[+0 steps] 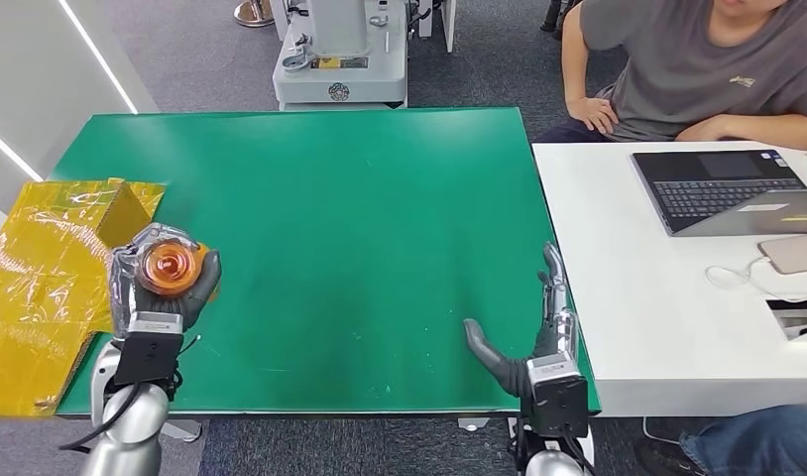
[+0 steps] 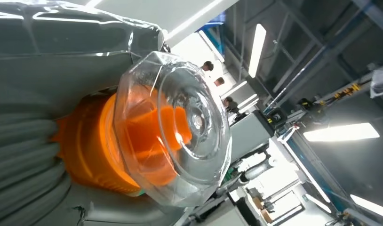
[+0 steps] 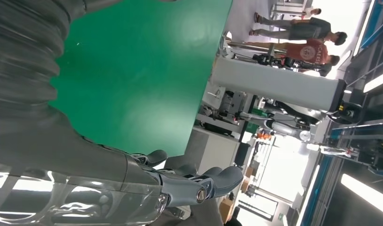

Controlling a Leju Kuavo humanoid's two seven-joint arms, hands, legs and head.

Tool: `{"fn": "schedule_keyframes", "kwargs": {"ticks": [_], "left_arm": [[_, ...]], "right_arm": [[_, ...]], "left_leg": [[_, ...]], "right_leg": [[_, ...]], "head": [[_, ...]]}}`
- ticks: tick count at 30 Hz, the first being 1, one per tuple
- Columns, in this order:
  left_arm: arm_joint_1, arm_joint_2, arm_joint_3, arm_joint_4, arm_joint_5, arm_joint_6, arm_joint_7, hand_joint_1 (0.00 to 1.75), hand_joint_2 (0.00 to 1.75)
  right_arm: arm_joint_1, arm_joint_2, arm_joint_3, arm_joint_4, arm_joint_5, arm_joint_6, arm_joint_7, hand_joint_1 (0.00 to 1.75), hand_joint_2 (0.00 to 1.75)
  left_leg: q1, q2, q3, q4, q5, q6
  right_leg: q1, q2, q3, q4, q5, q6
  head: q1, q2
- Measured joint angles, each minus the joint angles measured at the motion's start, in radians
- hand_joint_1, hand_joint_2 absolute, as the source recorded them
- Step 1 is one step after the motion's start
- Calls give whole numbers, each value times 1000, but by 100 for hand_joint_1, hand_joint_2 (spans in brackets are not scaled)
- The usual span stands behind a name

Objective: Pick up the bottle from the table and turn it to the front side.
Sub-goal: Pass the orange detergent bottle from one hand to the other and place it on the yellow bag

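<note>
My left hand (image 1: 162,288) grips a bottle (image 1: 169,266) at the left edge of the green table (image 1: 340,228), held above the surface. The bottle has an orange body and a clear faceted end that faces up toward the head view. In the left wrist view the clear end and orange body (image 2: 166,136) sit against my grey palm, with the ribbed fingers (image 2: 25,155) wrapped beside it. My right hand (image 1: 533,327) is raised over the table's near right corner with fingers straight and the thumb spread, holding nothing. The right wrist view has its fingers (image 3: 199,183) stretched out past the table.
A yellow foil-covered box (image 1: 53,258) lies on the table's left edge beside my left hand. A white table (image 1: 667,297) with a laptop (image 1: 727,188) adjoins on the right, where a person (image 1: 697,69) sits. A white machine base (image 1: 340,59) stands behind the green table.
</note>
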Motion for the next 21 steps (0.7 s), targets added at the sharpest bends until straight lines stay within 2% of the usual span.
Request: {"fn": "schedule_keyframes", "kwargs": {"ticks": [6, 13, 15, 19, 21], "left_arm": [[-30, 49, 21, 21, -78, 5, 23, 175, 175], [-113, 134, 31, 97, -316, 100, 100, 175, 175], [-115, 149, 30, 116, -409, 137, 135, 175, 175], [-115, 181, 29, 156, -713, 240, 263, 175, 175], [-115, 191, 29, 173, -795, 260, 298, 175, 175]], "right_arm": [[6, 4, -6, 0, 0, 10, -1, 0, 175], [7, 14, -6, 2, 13, 48, 14, 0, 175], [5, 18, -6, 4, 15, 63, 18, 0, 175], [-2, 25, -6, 12, 17, 82, 23, 0, 175], [-8, 29, -6, 16, 17, 86, 26, 0, 175]], "left_leg": [[0, 0, 0, 0, 0, 0], [0, 0, 0, 0, 1, -1], [1, 0, 0, 0, 1, -1], [1, 0, 0, 0, 1, -1], [1, 0, 0, 0, 1, -1]], "right_leg": [[0, 0, 0, 0, 0, 0], [0, 0, 0, 0, 0, 0], [1, 1, 0, 0, 0, 0], [1, 1, 0, 0, 0, 0], [1, 0, 0, 0, 0, -1]], "head": [[0, 0], [0, 0], [0, 0], [0, 0], [0, 0]]}}
